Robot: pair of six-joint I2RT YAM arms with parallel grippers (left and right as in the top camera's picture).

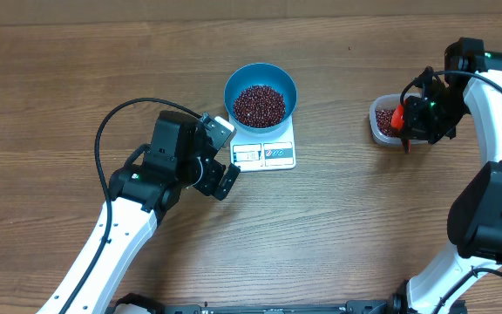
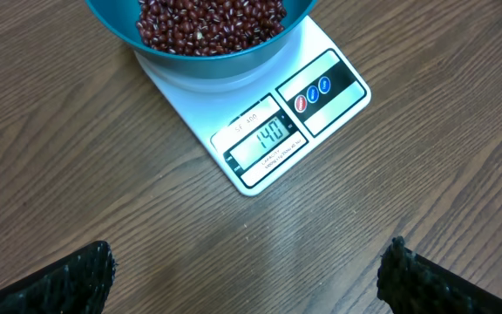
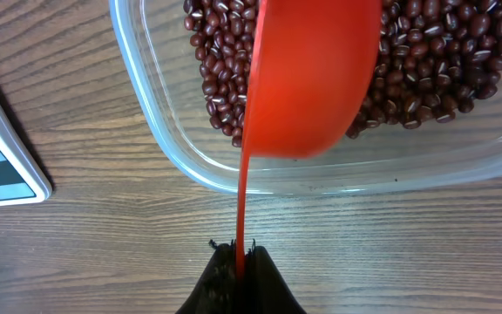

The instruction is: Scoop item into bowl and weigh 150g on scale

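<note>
L pincer (image 1: 227, 155) (image 2: 247, 288): spread wide, empty, hovering above worktop (image 1: 77, 52). Just ahead of its tips: white scale (image 1: 279, 155) (image 2: 325, 92), display (image 2: 268, 138) reading 140. Further ahead, sitting on scale's far end: blue bowl (image 1: 234, 87) (image 2: 225, 63), part-filled w/ red-brown beans (image 1: 260, 105) (image 2: 207, 22).

R pincer (image 1: 405, 133) (image 3: 238, 262): clamped tight on thin handle of red scoop (image 1: 397, 115) (image 3: 312, 78). Scoop head out in front, tilted on edge over clear tub (image 1: 378, 133) (image 3: 172, 157); more beans in tub under & beside it. Scoop contents: can't tell. Scale corner off to left of R pincer in wrist view, apart from tub.
</note>
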